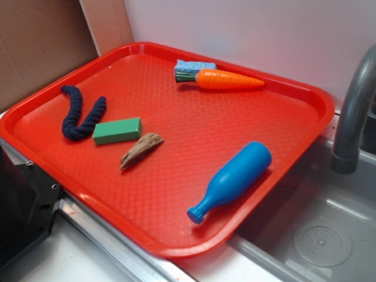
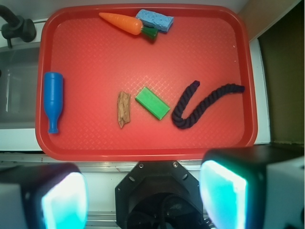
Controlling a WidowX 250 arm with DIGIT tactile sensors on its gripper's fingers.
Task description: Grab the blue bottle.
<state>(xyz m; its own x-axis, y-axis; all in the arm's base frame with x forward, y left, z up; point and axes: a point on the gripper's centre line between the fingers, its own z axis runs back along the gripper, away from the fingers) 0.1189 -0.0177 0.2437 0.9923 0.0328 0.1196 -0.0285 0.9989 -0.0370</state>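
Note:
The blue bottle [image 1: 233, 178] lies on its side near the front right rim of the red tray [image 1: 200, 120], neck pointing toward the front edge. In the wrist view the blue bottle [image 2: 53, 99] lies along the left rim of the red tray [image 2: 95, 67], neck toward the camera. My gripper [image 2: 143, 200] hovers high over the near side of the tray, far from the bottle. Its fingers [image 2: 224, 195] stand wide apart with nothing between them. In the exterior view the gripper is out of frame.
On the tray lie an orange carrot [image 1: 226, 79], a light-blue sponge [image 1: 194, 66], a green block [image 1: 117, 130], a wood piece [image 1: 141, 150] and a dark navy rope [image 1: 79, 113]. A grey faucet [image 1: 355, 111] and sink [image 1: 317, 235] are at the right. The robot base [image 2: 157, 191] sits below the gripper.

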